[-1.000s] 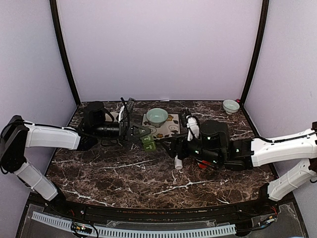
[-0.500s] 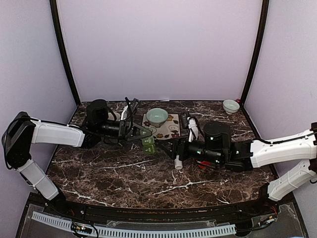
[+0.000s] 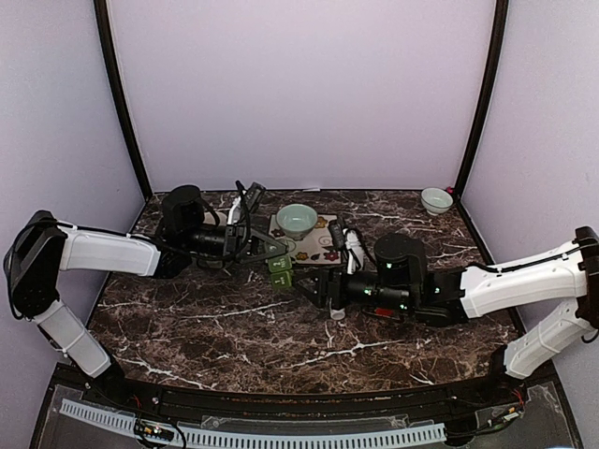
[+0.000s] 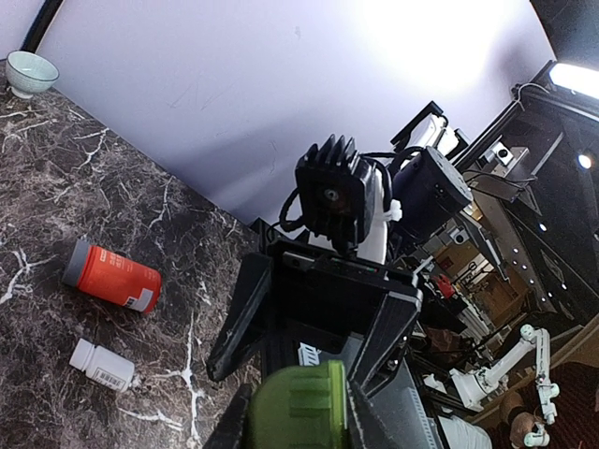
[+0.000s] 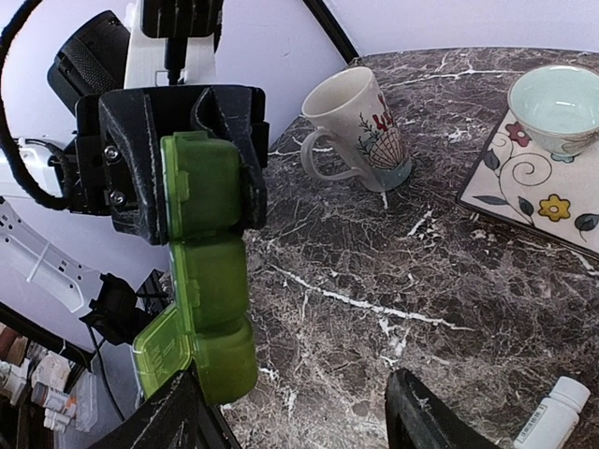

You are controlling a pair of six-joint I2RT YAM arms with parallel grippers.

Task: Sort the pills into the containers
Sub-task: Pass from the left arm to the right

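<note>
The containers are one green pill box (image 5: pixel 208 271), a strip of three compartments, held off the table. My left gripper (image 3: pixel 270 253) is shut on one end of it, and its black fingers (image 5: pixel 140 159) clamp that end in the right wrist view. The lid (image 5: pixel 157 351) of the far end compartment hangs open. In the left wrist view the pill box (image 4: pixel 298 404) fills the space between my jaws. My right gripper (image 3: pixel 314 285) is open and faces the box, with its left finger (image 5: pixel 178 421) just under the box's free end. No pills are in view.
A pale green bowl (image 3: pixel 297 220) sits on a floral mat (image 3: pixel 323 238). A white mug (image 5: pixel 360 122) stands left of the mat. A white bottle (image 3: pixel 337 309) and an orange bottle (image 4: pixel 112 278) lie by the right arm. A small white bowl (image 3: pixel 436 199) is at the back right.
My right arm has slid left, bringing its open jaws up to the pill box. The left arm has stayed about in place with the box still in it.
</note>
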